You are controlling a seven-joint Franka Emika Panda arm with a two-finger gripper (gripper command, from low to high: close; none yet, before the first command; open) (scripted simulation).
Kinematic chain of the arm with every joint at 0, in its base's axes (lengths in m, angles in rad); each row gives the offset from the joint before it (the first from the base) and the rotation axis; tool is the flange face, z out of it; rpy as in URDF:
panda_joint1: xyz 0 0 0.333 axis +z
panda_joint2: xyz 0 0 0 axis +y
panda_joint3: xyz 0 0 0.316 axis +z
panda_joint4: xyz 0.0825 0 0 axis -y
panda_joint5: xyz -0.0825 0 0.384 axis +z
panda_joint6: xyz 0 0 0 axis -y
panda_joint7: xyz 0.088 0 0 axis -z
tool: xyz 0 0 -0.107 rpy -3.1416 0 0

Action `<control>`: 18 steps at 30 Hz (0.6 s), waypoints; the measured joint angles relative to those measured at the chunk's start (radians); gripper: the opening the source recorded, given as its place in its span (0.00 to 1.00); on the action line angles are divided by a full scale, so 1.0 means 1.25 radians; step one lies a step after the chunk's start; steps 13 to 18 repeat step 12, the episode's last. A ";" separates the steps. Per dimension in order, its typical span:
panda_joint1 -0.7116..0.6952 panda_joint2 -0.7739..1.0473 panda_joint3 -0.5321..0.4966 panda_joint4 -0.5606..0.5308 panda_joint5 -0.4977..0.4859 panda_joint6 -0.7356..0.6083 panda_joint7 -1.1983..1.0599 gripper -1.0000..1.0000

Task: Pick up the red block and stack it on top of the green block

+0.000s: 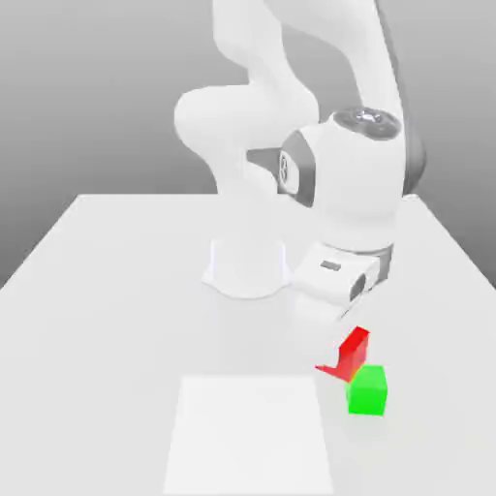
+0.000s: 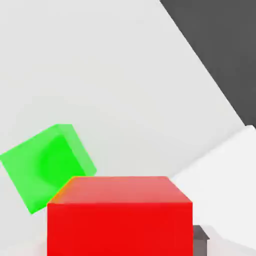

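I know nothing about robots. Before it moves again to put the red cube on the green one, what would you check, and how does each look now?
1. Red block held by the tool: ok, it is shut on the block.
2. Red block off the table: ok, it appears raised and tilted.
3. Green block top free: ok, nothing rests on it.
4. Red block centred over the green: not ok, it sits toward the exterior view's left of it.
5. Blocks apart: cannot tell, they overlap in the exterior view.

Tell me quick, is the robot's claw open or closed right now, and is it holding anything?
Gripper: closed, holding the small bright red matte cube lifted beside the small bright green matte cube.
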 joint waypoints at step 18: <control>0.049 0.138 0.007 -0.015 -0.028 0.152 -0.074 1.00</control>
